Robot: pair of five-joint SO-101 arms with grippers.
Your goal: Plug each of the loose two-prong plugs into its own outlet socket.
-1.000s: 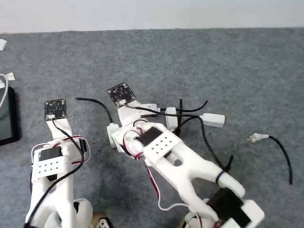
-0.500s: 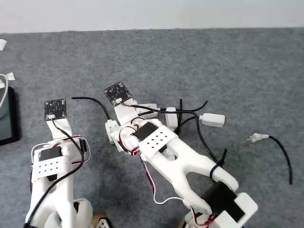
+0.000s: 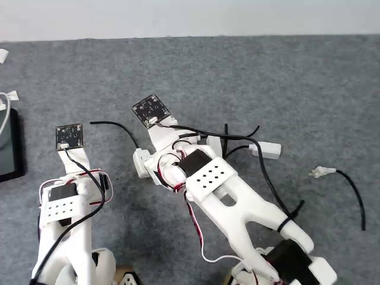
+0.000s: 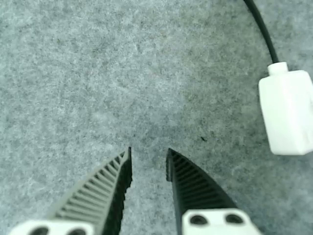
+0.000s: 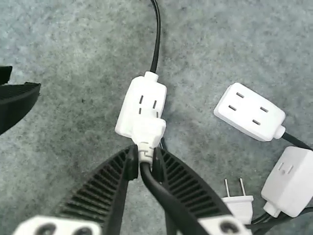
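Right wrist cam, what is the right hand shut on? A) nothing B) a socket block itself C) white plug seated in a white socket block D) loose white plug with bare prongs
D: the right hand grips the white two-prong plug at its cable end, with that plug held over the white rectangular outlet socket block; the other white plug with bare prongs lies apart.
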